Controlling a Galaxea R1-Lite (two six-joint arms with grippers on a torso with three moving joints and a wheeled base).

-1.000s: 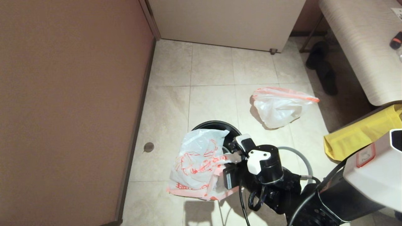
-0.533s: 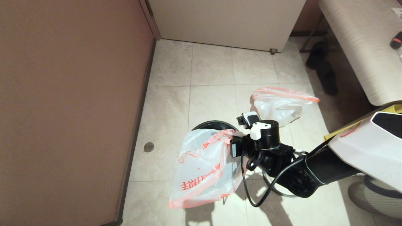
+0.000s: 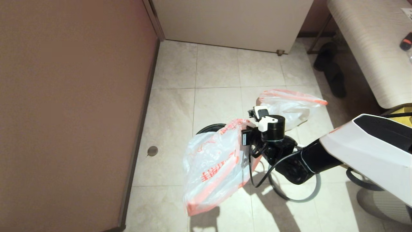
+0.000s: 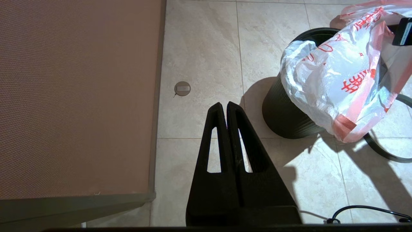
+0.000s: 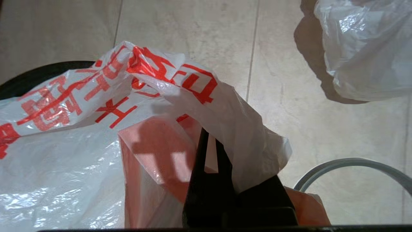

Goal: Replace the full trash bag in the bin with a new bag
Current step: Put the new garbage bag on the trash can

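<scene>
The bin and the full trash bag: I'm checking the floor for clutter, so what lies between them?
In the head view, bare floor tile, crossed above by the right gripper holding up the new bag; bin, full trash bag.

We see only a dark arc of the bin, since the new bag hangs in front of the rest and hides its inside. The right gripper has its fingertips buried in the bag's folds, and the grey rim ring is partly covered by the arm. The full trash bag is partly behind the wrist.
</scene>
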